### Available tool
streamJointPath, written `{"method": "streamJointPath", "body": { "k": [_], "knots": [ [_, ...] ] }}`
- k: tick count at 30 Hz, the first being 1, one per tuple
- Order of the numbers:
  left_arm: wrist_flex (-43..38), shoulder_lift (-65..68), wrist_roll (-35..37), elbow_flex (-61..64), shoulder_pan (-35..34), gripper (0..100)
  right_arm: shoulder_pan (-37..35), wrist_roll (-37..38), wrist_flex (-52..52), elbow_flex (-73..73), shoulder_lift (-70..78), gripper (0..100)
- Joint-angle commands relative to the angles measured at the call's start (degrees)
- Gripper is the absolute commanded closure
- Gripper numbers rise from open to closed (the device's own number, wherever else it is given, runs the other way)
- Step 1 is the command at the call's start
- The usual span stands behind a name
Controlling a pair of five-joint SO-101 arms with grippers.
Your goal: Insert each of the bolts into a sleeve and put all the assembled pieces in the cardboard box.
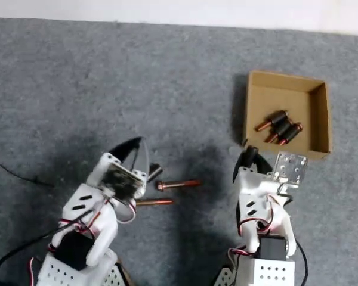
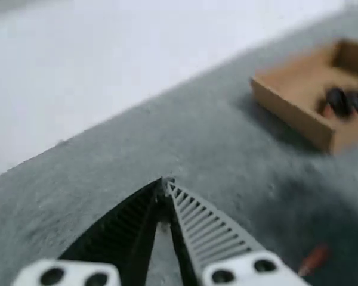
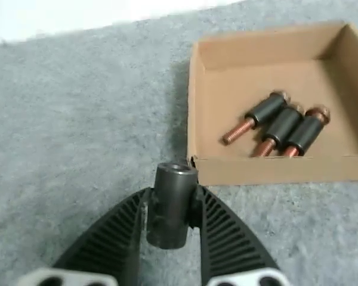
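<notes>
Two-arm bolt-and-sleeve assembly, mid-task. The right end effector (image 3: 172,196) is clamped on a black sleeve (image 3: 170,208), held roughly upright with its open bore facing away from the wrist, just in front of the cardboard box (image 3: 268,170). The left end effector (image 2: 166,186) has its fingertips pressed together with nothing visible between them, and hangs over the grey counter (image 1: 77,77). Two loose bolts (image 1: 178,185) lie near each other on the counter between the arms. Three assembled pieces (image 1: 280,126) already rest side by side in the box. Probable hazards: the bolts lie close together, so fingers spread to take one may nudge the other and send it rolling. A bolt gripped off-centre or tilted would meet the sleeve rim instead of the bore. Insertion force could twist or push the sleeve out of the right grip, since the round part is pinched on only two sides. The right arm sits near the box wall and could shove it.
</notes>
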Motion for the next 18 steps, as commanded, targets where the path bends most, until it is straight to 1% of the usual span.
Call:
{"method": "streamJointPath", "body": {
  "k": [1,3,5,10,15,16,18],
  "knots": [
    [4.1,0.8,-6.3,-3.6,5.8,99,0.5,0.5,-3.5,-0.2,-0.7,99.2],
    [5.6,3.6,-9.5,-5.0,8.5,99,0.5,0.5,-3.5,-0.2,-0.7,99.2],
    [6.6,10.3,-11.3,-8.2,10.1,99,0.5,0.6,-3.5,-0.2,-0.7,99.2],
    [6.6,35.6,-12.6,-18.4,11.1,99,0.5,0.6,-3.5,-0.2,-0.7,99.2],
    [6.7,57.1,-18.7,-26.7,14.1,98,0.7,0.6,-3.5,-0.2,-0.7,99.2],
    [6.7,60.3,-20.0,-27.9,14.5,97,0.7,0.6,-3.5,-0.2,-0.7,99.2],
    [6.8,65.6,-22.2,-29.8,14.5,90,0.7,0.6,-3.5,-0.2,-0.7,99.2]
  ]
}}
